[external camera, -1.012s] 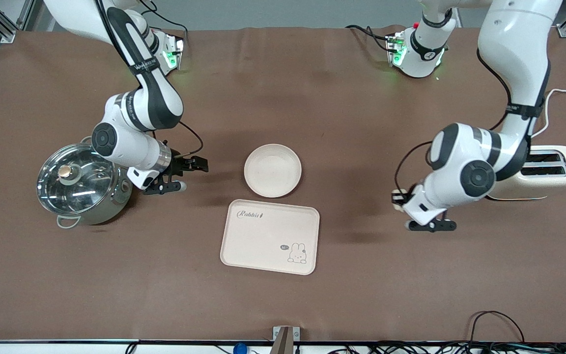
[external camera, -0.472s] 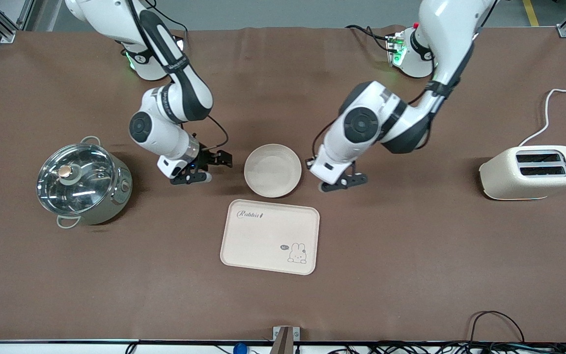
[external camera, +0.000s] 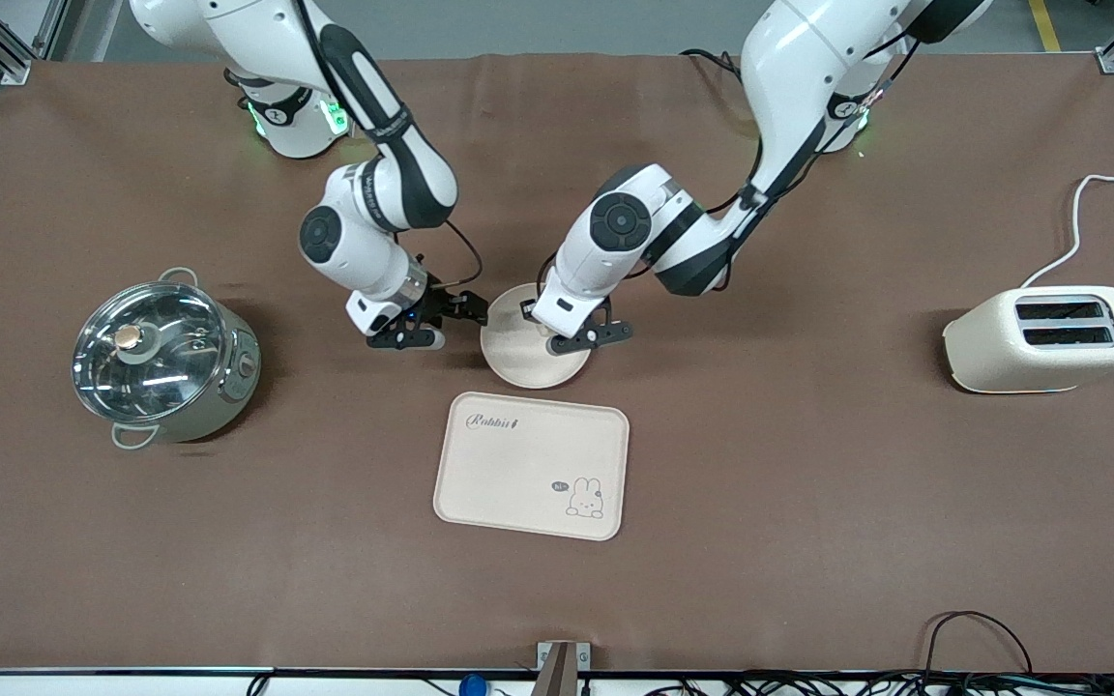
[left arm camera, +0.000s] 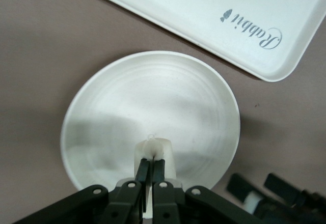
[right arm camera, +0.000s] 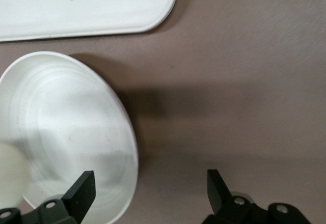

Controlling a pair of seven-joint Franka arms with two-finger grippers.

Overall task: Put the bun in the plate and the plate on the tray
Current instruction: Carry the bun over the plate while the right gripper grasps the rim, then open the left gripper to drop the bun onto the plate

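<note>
The bun is pinched between the closed fingers of the left gripper, which hangs over the plate; in the left wrist view the pale lump sits just above the dish's floor, and whether it touches cannot be told. The plate rests on the brown worktop near its middle, empty inside; the tray lies just beside it, nearer to the front camera, apart from the plate and with nothing on it. The right gripper is at the plate's rim on the side toward the right arm's end of the table, its fingers spread wide, one over the plate's edge and one over bare worktop. A lidded steel pot stands toward the right arm's end; a cream toaster stands toward the left arm's end, near that edge.
</note>
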